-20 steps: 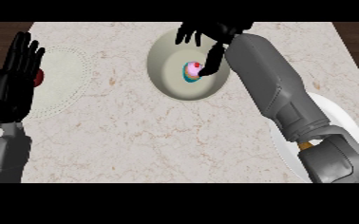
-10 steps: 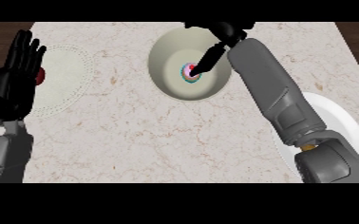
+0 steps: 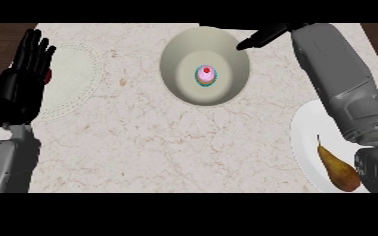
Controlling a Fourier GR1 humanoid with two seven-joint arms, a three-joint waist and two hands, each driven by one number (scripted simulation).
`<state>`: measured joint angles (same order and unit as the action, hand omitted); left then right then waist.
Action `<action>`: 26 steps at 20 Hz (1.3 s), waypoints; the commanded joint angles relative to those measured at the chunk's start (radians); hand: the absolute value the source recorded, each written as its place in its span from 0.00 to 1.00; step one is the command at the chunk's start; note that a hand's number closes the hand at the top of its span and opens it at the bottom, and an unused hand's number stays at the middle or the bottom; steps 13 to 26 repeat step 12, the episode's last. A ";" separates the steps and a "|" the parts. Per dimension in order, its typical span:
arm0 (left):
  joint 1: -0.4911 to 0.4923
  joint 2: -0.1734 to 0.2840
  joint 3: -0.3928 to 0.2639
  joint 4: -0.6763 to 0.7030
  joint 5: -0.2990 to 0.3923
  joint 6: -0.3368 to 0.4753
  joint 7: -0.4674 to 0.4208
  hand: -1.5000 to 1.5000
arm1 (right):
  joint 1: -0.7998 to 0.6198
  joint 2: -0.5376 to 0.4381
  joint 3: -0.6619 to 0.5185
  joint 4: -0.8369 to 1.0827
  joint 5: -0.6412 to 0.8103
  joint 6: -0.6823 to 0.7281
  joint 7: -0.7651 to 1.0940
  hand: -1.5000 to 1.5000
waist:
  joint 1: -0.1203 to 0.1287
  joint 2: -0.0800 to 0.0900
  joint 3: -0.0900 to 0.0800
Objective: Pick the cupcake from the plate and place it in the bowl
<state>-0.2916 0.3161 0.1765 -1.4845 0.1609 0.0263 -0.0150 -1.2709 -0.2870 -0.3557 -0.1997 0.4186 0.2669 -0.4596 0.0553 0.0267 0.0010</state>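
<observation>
Right hand (image 3: 263, 35) fingers straight, holding nothing, tips over bowl (image 3: 177, 55) rim, cupcake (image 3: 206, 74) in bowl just below them, pear (image 3: 338, 167) on plate (image 3: 306, 135), left hand (image 3: 26, 80) open, held above worktop (image 3: 148, 140)

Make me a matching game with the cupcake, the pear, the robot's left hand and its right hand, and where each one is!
Things:
1. small pink-frosted cupcake
2. brown pear
3. black left hand
4. black right hand

Places:
A. on the white plate at the right edge
B. held open, fingers up, at the left edge
C. inside the cream round bowl
D. above the bowl's upper right rim

Pairs: 1-C, 2-A, 3-B, 4-D
</observation>
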 commanded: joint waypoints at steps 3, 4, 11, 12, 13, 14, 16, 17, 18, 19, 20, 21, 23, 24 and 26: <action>-0.032 -0.008 -0.020 -0.016 -0.016 0.012 0.014 0.50 | 0.045 -0.145 -0.054 0.033 -0.042 0.094 -0.061 0.00 | 0.020 0.011 0.002; -0.029 -0.007 -0.008 -0.017 0.012 -0.009 0.014 0.50 | 0.031 -0.189 -0.078 0.046 -0.062 0.127 -0.035 0.00 | 0.035 0.019 0.003; -0.014 -0.021 -0.027 -0.019 -0.011 -0.004 -0.016 0.50 | 0.091 -0.311 -0.091 0.057 -0.069 0.256 -0.113 0.00 | 0.050 0.025 0.004; -0.055 -0.020 -0.030 -0.010 -0.015 0.005 0.002 0.50 | 0.118 -0.299 -0.088 0.063 -0.066 0.257 -0.135 0.00 | 0.049 0.034 0.006; -0.055 -0.020 -0.030 -0.010 -0.015 0.005 0.002 0.50 | 0.118 -0.299 -0.088 0.063 -0.066 0.257 -0.135 0.00 | 0.049 0.034 0.006; -0.055 -0.020 -0.030 -0.010 -0.015 0.005 0.002 0.50 | 0.118 -0.299 -0.088 0.063 -0.066 0.257 -0.135 0.00 | 0.049 0.034 0.006; -0.055 -0.020 -0.030 -0.010 -0.015 0.005 0.002 0.50 | 0.118 -0.299 -0.088 0.063 -0.066 0.257 -0.135 0.00 | 0.049 0.034 0.006; -0.055 -0.020 -0.030 -0.010 -0.015 0.005 0.002 0.50 | 0.118 -0.299 -0.088 0.063 -0.066 0.257 -0.135 0.00 | 0.049 0.034 0.006; -0.055 -0.020 -0.030 -0.010 -0.015 0.005 0.002 0.50 | 0.118 -0.299 -0.088 0.063 -0.066 0.257 -0.135 0.00 | 0.049 0.034 0.006; -0.055 -0.020 -0.030 -0.010 -0.015 0.005 0.002 0.50 | 0.118 -0.299 -0.088 0.063 -0.066 0.257 -0.135 0.00 | 0.049 0.034 0.006; -0.055 -0.020 -0.030 -0.010 -0.015 0.005 0.002 0.50 | 0.118 -0.299 -0.088 0.063 -0.066 0.257 -0.135 0.00 | 0.049 0.034 0.006; -0.055 -0.020 -0.030 -0.010 -0.015 0.005 0.002 0.50 | 0.118 -0.299 -0.088 0.063 -0.066 0.257 -0.135 0.00 | 0.049 0.034 0.006; -0.055 -0.020 -0.030 -0.010 -0.015 0.005 0.002 0.50 | 0.118 -0.299 -0.088 0.063 -0.066 0.257 -0.135 0.00 | 0.049 0.034 0.006; -0.055 -0.020 -0.030 -0.010 -0.015 0.005 0.002 0.50 | 0.118 -0.299 -0.088 0.063 -0.066 0.257 -0.135 0.00 | 0.049 0.034 0.006; -0.055 -0.020 -0.030 -0.010 -0.015 0.005 0.002 0.50 | 0.118 -0.299 -0.088 0.063 -0.066 0.257 -0.135 0.00 | 0.049 0.034 0.006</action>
